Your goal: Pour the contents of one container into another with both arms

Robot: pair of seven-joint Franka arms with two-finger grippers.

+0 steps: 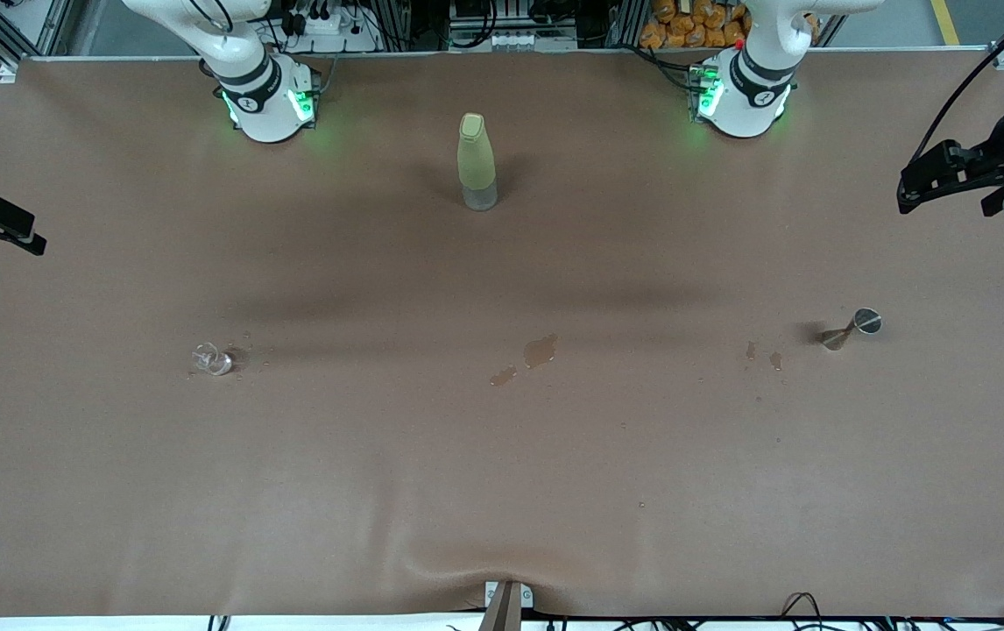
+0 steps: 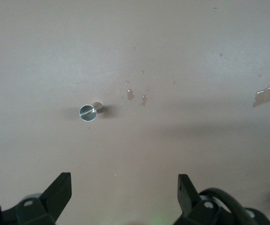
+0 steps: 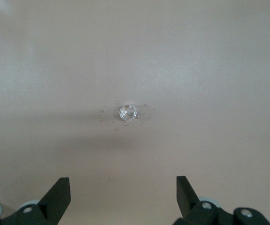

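The clear glass cup (image 1: 212, 359) sits on the brown table toward the right arm's end, with small droplets around it. The steel jigger (image 1: 857, 326) stands toward the left arm's end. My right gripper (image 1: 3, 238) hangs high at that end's table edge; in the right wrist view it (image 3: 123, 187) is open and empty, with the cup (image 3: 127, 112) well below. My left gripper (image 1: 909, 188) hangs high over the other table edge; in the left wrist view it (image 2: 124, 185) is open and empty, apart from the jigger (image 2: 89, 111) below.
A tall yellow-green bottle (image 1: 477, 162) stands mid-table, near the arm bases. Brown liquid puddles (image 1: 540, 350) lie between cup and jigger, with smaller spots (image 1: 774, 358) beside the jigger. The table cloth bulges at the front edge (image 1: 502, 570).
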